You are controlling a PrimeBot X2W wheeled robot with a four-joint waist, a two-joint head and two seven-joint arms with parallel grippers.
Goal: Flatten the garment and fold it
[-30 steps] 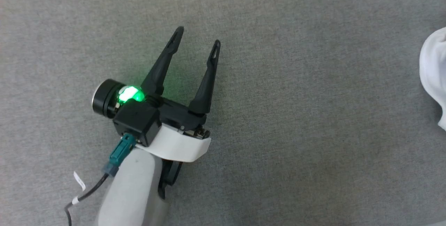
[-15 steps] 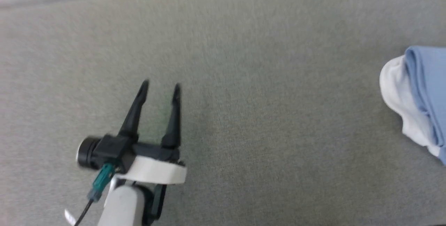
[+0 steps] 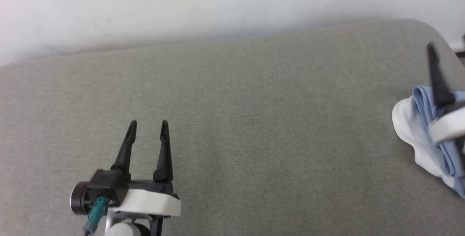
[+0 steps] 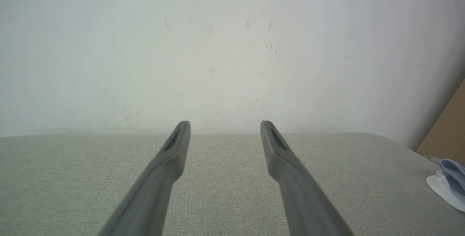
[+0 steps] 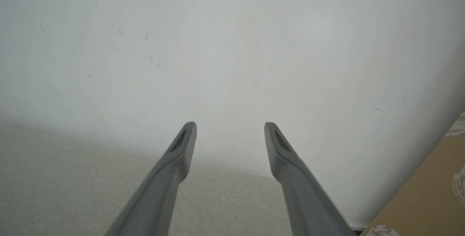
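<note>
Over at the right edge of the grey padded surface [image 3: 254,127], folded into a packet: the garment [image 3: 410,130], blue folds lying on white. By that packet, above it as seen from the head, the right gripper [image 5: 230,125], fingers wide apart, empty, likely drawing back up and away. Low at the near left, well apart from the cloth, the left gripper [image 3: 149,123], fingers spread too, gripping nothing, probably drawing back too. Looks like the very end: the garment is folded and set aside.
</note>
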